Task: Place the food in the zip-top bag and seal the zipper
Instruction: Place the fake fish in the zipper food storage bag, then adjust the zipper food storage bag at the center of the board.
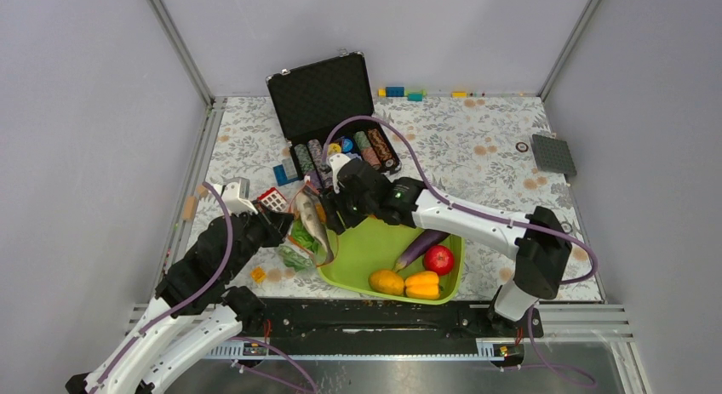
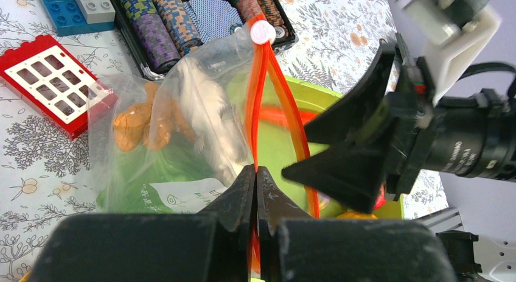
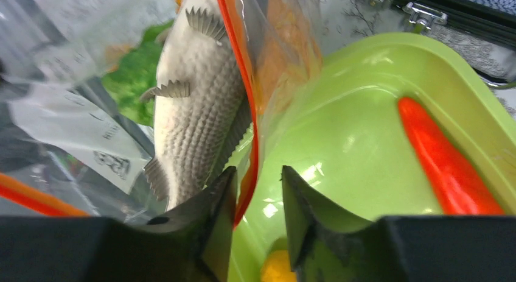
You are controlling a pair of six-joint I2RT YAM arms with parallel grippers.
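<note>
several foods (image 1: pixel 438 259) left in tray (image 1: pixel 358 279); left gripper (image 2: pixel 255 172) clamps zipper (image 2: pixel 254 111), right gripper (image 3: pixel 258 179) gapes astride it; next, spread bag (image 2: pixel 122 99) mouth.

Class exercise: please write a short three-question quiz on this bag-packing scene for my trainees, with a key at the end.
1. True or false: the silver fish is already inside the zip-top bag.
2. Which hand is shut on the zipper? A) the left hand B) the right hand C) neither
3. Fill in the blank: the red apple lies in the lime-green ____.

Key: 1 true; 2 A; 3 tray.
</note>
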